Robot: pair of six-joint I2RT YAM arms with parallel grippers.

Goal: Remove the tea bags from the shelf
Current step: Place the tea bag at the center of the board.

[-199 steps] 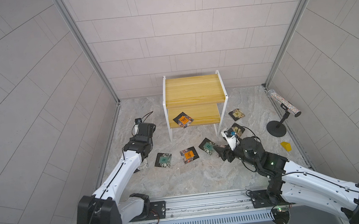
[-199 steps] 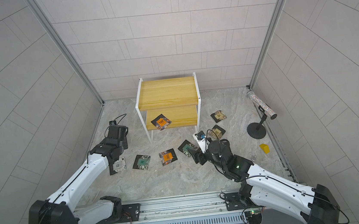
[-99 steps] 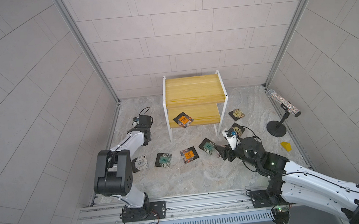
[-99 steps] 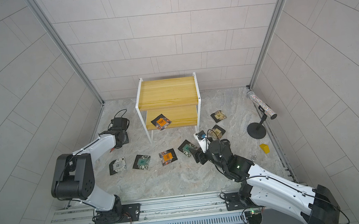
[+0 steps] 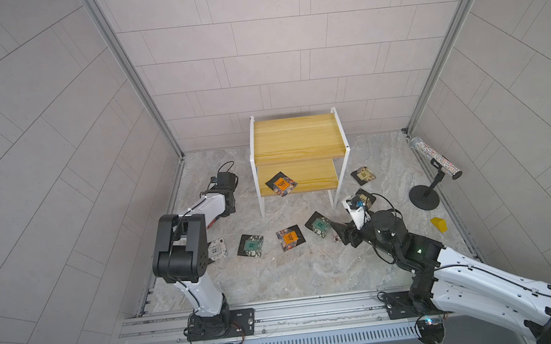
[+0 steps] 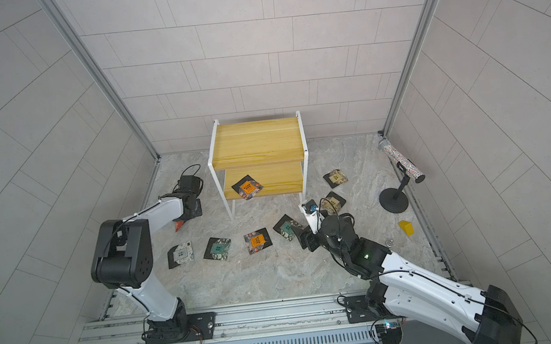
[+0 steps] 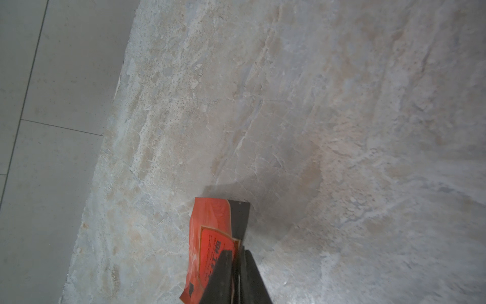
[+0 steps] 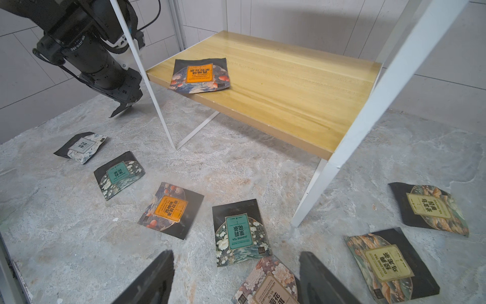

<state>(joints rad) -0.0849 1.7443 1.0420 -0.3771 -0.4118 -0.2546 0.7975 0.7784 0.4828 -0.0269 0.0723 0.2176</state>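
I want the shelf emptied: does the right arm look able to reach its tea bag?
Probably yes: the orange tea bag lies at the open front of the shelf, and the right gripper is open.

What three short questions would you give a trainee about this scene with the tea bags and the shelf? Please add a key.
1. True or false: a tea bag lies on the top board of the shelf.
2. On the lower board lies a tea bag. Which colour is its label? A teal, B orange, C white.
3. Which gripper pinches the red tea bag?
Key: 1 false; 2 B; 3 the left gripper.
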